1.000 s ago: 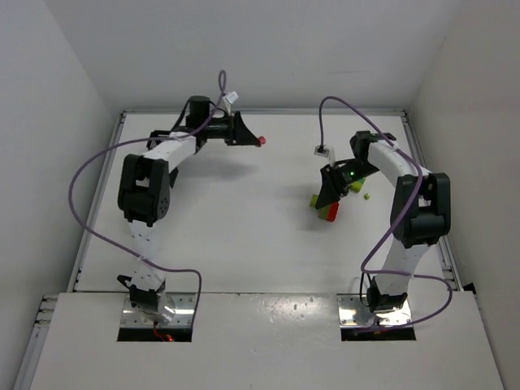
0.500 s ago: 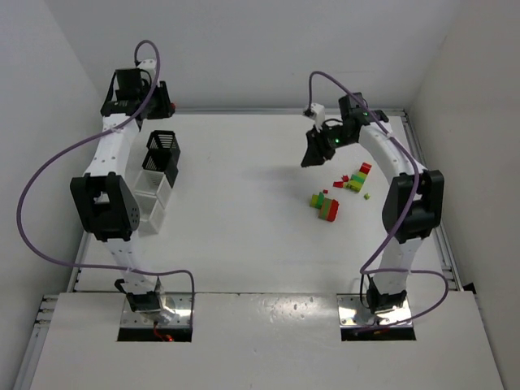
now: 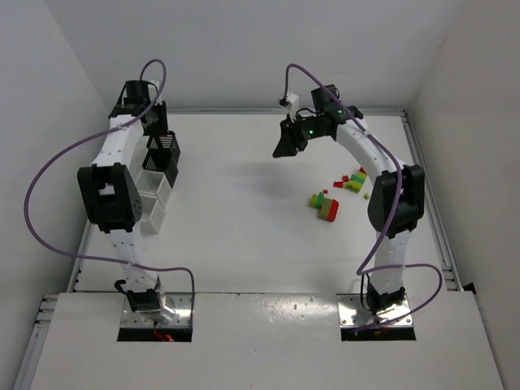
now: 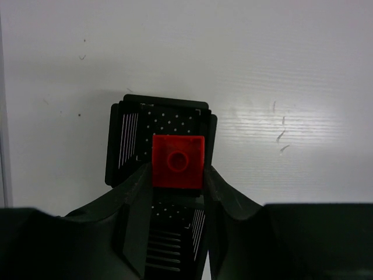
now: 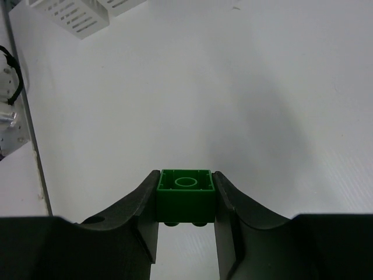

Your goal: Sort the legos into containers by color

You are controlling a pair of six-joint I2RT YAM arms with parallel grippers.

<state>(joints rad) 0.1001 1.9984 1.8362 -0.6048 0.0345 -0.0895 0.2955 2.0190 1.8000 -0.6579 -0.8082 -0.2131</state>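
Status: red brick (image 4: pixel 178 161) pinched between left fingers (image 4: pixel 137 201), directly above black bin (image 4: pixel 125 134). Green brick (image 5: pixel 186 195) clamped in right fingers (image 5: pixel 143 216), well apart from that bin. Likely light, rigid, slick: grip opposite flat walls.

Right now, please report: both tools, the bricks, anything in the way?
Left tool shut on red brick, above black mesh bin. Right tool shut on green brick, over white table. Nothing seen in the way.
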